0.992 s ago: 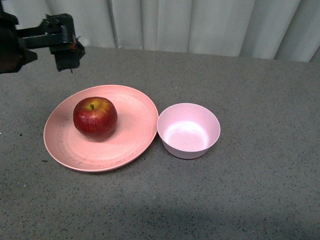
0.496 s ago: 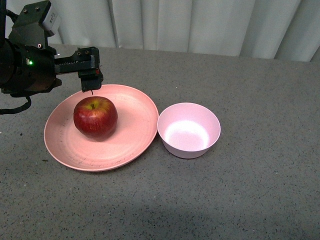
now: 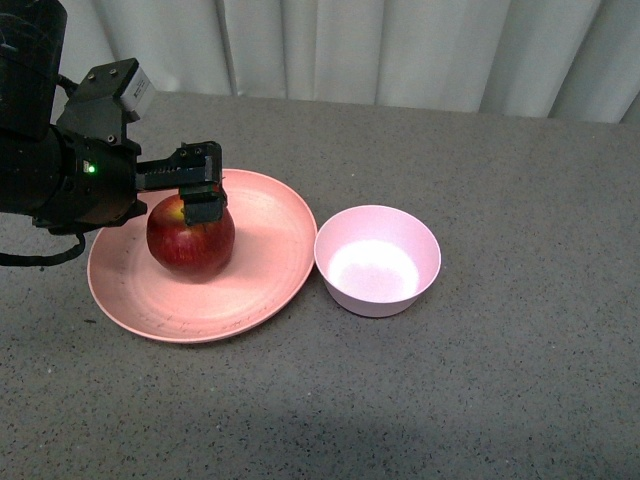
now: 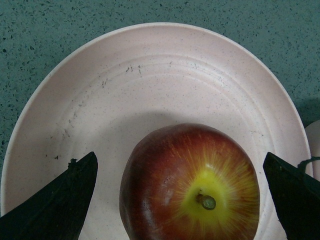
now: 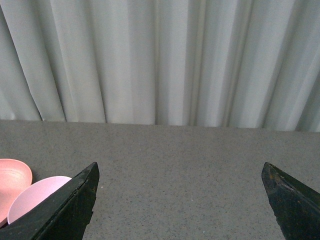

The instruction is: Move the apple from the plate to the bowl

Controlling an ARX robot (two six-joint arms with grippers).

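Note:
The dark-red apple (image 3: 190, 240) with a yellow patch round its stem sits on the left half of the salmon-pink plate (image 3: 270, 250). My left gripper (image 3: 203, 195) is open just above the apple. In the left wrist view its two black fingers stand one on each side of the apple (image 4: 190, 185), apart from it, over the plate (image 4: 165, 75). The pale pink bowl (image 3: 377, 260) stands empty right of the plate, touching its rim. My right gripper (image 5: 180, 200) is open and empty over bare table; it does not show in the front view.
The grey speckled table (image 3: 500, 380) carries only the plate and bowl. A pale curtain (image 3: 400, 50) hangs along its far edge. In the right wrist view the bowl (image 5: 35, 197) and the plate's rim (image 5: 12, 185) show beside one finger.
My left gripper has come from the far left toward the plate and lowered until its open fingers are just over the apple. The apple, plate and bowl have not moved.

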